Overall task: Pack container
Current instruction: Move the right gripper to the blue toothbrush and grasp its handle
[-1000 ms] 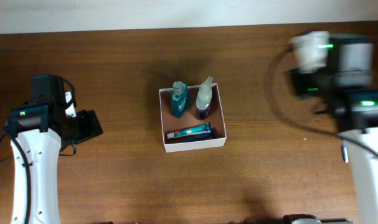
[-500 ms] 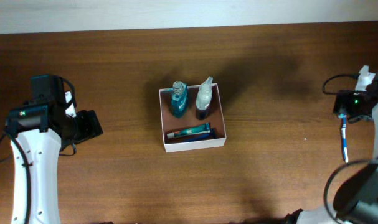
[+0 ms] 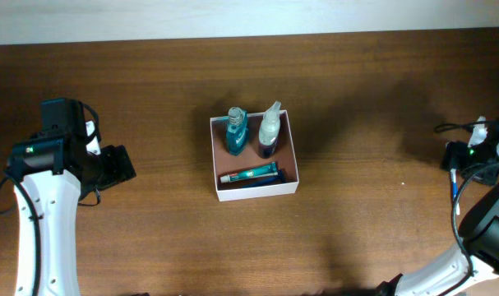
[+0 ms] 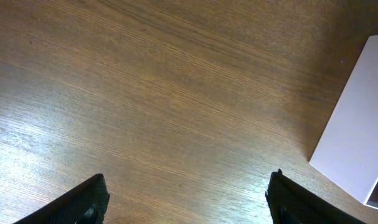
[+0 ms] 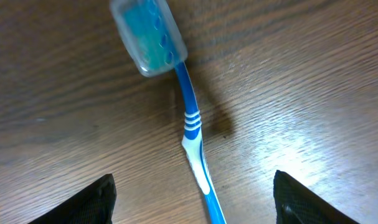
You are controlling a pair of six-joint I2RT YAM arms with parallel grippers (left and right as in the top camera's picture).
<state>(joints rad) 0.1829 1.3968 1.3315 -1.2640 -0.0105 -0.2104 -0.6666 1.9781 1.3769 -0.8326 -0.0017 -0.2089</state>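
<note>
Cardboard container (image 3: 257, 191) sits at the middle of the counter (image 3: 150, 230), with a teal bottle (image 3: 236, 131) and a spray bottle (image 3: 269, 130) along its 12 o'clock wall and a toothpaste tube (image 3: 251, 174) flat toward 6. At 9 o'clock the left end effector (image 4: 187, 202) gapes wide, empty. At 3 o'clock the right end effector (image 5: 195, 202), also spread wide and empty, hangs over a blue toothbrush (image 5: 190, 121).

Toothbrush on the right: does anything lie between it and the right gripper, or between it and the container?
Nothing visible. The toothbrush lies under the right gripper, jaws open, and only bare table separates it from the container.
</note>
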